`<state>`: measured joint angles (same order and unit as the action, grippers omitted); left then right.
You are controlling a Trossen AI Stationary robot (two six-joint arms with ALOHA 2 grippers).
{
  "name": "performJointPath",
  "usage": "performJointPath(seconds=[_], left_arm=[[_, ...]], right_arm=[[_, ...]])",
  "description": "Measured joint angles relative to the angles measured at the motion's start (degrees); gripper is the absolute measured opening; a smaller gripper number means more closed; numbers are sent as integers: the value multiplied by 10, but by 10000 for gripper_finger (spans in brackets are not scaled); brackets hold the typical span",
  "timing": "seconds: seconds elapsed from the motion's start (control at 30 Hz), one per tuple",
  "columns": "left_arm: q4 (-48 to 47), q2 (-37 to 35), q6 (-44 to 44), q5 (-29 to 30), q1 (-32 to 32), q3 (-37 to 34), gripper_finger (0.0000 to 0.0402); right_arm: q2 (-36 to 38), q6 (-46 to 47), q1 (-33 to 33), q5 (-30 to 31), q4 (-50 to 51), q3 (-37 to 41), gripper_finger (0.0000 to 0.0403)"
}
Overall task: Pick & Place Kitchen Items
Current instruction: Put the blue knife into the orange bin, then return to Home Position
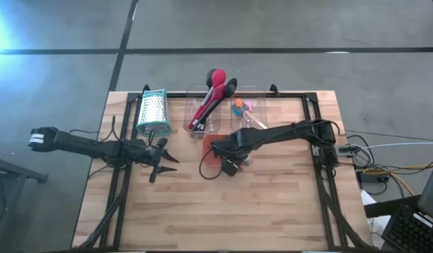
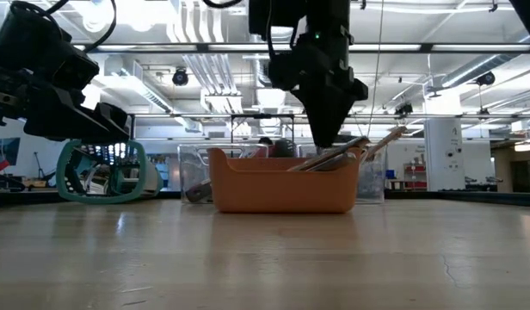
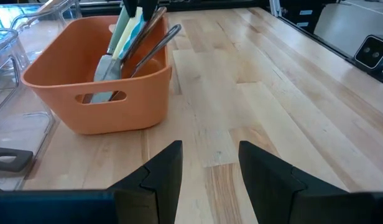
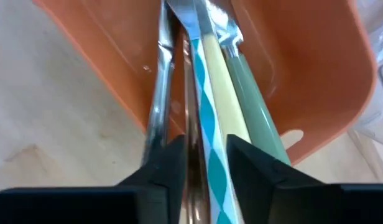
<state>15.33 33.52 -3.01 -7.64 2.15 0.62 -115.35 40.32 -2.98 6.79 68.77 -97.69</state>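
An orange tray (image 1: 208, 160) (image 3: 98, 93) stands mid-table and holds thin tools: metal ones and some with green, yellow and teal-striped handles (image 3: 126, 43), leaning on its right-hand wall. My right gripper (image 1: 225, 160) (image 2: 327, 142) points down over the tray, open, with the striped handle (image 4: 211, 124) and a metal handle (image 4: 161, 93) running up between its fingers. My left gripper (image 1: 167, 158) (image 3: 210, 168) waits open, low over the table to the tray's left. Red and black spoons (image 1: 213, 95) stand in a clear tub (image 1: 202, 119). My right gripper comes at the tray from above, pointing down. The striped handle (image 4: 215, 180) and a metal handle (image 4: 193, 186) pass between its two fingers (image 4: 163, 168). Whether either finger touches them I cannot tell. The tools' lower ends rest inside the tray.
A metal box grater with teal trim (image 1: 152, 112) (image 2: 101, 172) lies at the far left. A second clear tub (image 1: 253, 121) with small coloured pieces (image 1: 241, 107) stands behind the tray. Bare wood (image 1: 223, 211) lies toward the near edge. Black rails (image 1: 322, 176) run along the table's sides.
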Motion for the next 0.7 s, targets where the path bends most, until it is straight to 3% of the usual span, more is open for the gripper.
performJointPath(seconds=[0.2, 0.4, 0.6, 0.7], left_arm=[[0, 0, 0, 0, 0, 0, 163], [0, 0, 0, 0, 0, 0, 163], [-6, -3, 0, 0, 2, 0, 163], [-20, -41, 0, 0, 2, -1, 163]], right_arm=[[6, -2, -1, 1, 7, -40, 157], [31, -13, -25, 20, 34, -87, 172], [77, 9, -95, 160, 34, -91, 159], [100, 36, -140, 232, 29, -68, 148]])
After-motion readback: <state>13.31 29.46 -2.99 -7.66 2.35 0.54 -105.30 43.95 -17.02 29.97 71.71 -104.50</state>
